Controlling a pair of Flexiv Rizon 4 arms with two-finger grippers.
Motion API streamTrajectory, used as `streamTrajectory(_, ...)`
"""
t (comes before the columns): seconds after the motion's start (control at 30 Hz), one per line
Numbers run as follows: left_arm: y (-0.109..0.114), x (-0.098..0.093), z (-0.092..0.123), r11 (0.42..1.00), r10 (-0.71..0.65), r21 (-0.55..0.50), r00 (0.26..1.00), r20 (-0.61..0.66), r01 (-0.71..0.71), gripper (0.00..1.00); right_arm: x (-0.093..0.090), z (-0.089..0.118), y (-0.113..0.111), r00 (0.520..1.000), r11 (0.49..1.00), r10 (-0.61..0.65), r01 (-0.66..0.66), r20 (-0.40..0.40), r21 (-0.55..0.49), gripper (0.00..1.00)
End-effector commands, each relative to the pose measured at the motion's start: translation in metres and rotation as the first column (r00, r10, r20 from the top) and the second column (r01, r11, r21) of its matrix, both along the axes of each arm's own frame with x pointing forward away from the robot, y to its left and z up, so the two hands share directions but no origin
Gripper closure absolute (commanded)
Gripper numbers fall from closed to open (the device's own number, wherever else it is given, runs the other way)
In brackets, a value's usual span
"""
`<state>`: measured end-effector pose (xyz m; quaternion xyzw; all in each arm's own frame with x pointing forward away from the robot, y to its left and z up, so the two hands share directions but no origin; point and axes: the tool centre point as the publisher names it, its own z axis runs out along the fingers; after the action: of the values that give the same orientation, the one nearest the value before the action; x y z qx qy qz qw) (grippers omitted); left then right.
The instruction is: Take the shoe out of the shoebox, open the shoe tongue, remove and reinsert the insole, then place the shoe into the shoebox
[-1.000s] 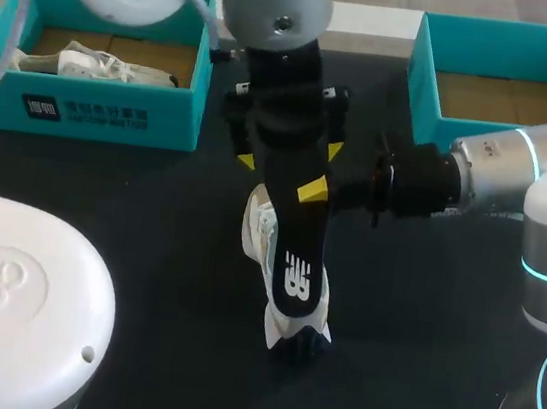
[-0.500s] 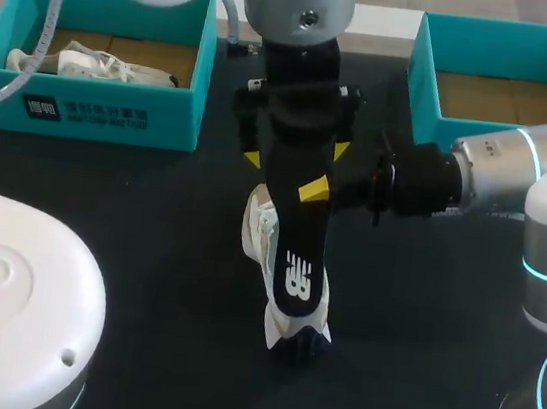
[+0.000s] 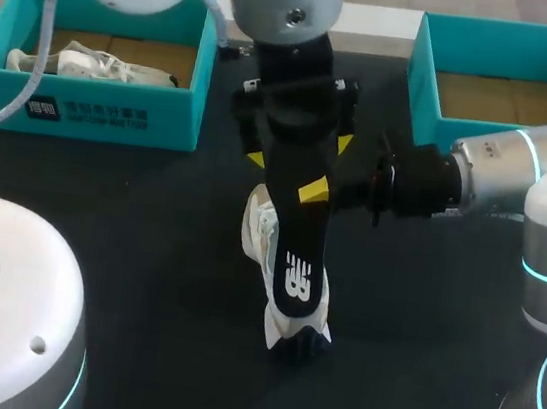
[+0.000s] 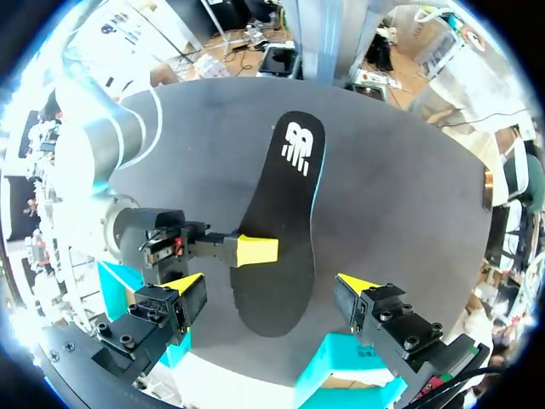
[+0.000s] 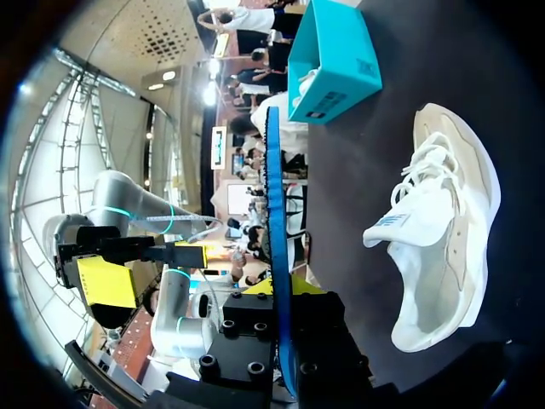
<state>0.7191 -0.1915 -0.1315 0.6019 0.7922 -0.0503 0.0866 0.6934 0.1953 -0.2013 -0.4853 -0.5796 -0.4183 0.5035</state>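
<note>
Rightward my left jaws drifted, apart above the insole (image 3: 297,268) mid-frame; right jaws clamp it (removal seems done). Next: reinsert into shoe (image 3: 262,233).

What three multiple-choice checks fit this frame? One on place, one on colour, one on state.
1. Where is the insole?
A) in the right jaws, out of the shoe
B) inside the shoe
C) in the left jaws

2. What colour are the two shoeboxes?
A) red
B) teal
C) white

3. What state are the left jaws in?
A) shut on the insole
B) shut on the shoe
C) open, either side of the insole

Key:
1 A: the right wrist view shows the insole edge-on in its own jaws, with the shoe lying apart.
2 B: the walls of both boxes are teal in the head view.
3 C: the left wrist view shows a gap on each side of the insole.
</note>
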Motion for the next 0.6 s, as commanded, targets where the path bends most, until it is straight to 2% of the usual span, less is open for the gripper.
streamTrajectory(0.03, 0.033, -0.008, -0.009, 0.979, 0.012, -0.204, 0.998, 0.055, -0.001, 0.00, -0.003, 0.002, -0.002, 1.000, 1.000, -0.009, 0.009, 0.002, -0.005, 1.00)
streamTrajectory(0.1, 0.037, -0.009, -0.009, 0.960, 0.038, -0.281, 0.997, 0.072, -0.016, 0.00, -0.003, 0.003, -0.003, 1.000, 1.000, -0.011, 0.011, 0.001, -0.007, 1.00)
streamTrajectory(0.13, 0.039, -0.011, -0.009, 0.963, 0.016, -0.271, 0.998, 0.067, 0.002, 0.00, -0.003, 0.004, -0.004, 1.000, 1.000, -0.012, 0.012, 0.001, -0.009, 1.00)
streamTrajectory(0.2, 0.044, -0.014, -0.008, 0.946, 0.020, -0.324, 0.995, 0.094, 0.011, 0.00, -0.004, 0.005, -0.006, 1.000, 1.000, -0.014, 0.014, 0.000, -0.013, 1.00)
streamTrajectory(0.33, 0.051, -0.020, -0.004, 0.884, 0.033, -0.467, 0.990, 0.135, 0.034, 0.00, -0.004, 0.006, -0.006, 1.000, 1.000, -0.016, 0.016, -0.001, -0.017, 1.00)
streamTrajectory(0.4, 0.053, -0.023, -0.003, 0.867, 0.030, -0.496, 0.986, 0.162, 0.055, 0.00, -0.004, 0.006, -0.007, 1.000, 1.000, -0.015, 0.015, -0.002, -0.018, 1.00)
streamTrajectory(0.47, 0.058, -0.024, -0.001, 0.821, 0.042, -0.566, 0.983, 0.180, 0.069, 0.00, -0.004, 0.006, -0.007, 1.000, 1.000, -0.015, 0.015, -0.003, -0.020, 1.00)
streamTrajectory(0.53, 0.061, -0.026, 0.000, 0.813, 0.047, -0.575, 0.976, 0.215, 0.087, 0.00, -0.004, 0.007, -0.007, 1.000, 1.000, -0.016, 0.016, -0.004, -0.021, 1.00)
streamTrajectory(0.6, 0.064, -0.028, 0.001, 0.780, 0.045, -0.616, 0.972, 0.230, 0.110, 0.00, -0.004, 0.007, -0.008, 1.000, 1.000, -0.019, 0.019, -0.004, -0.023, 1.00)
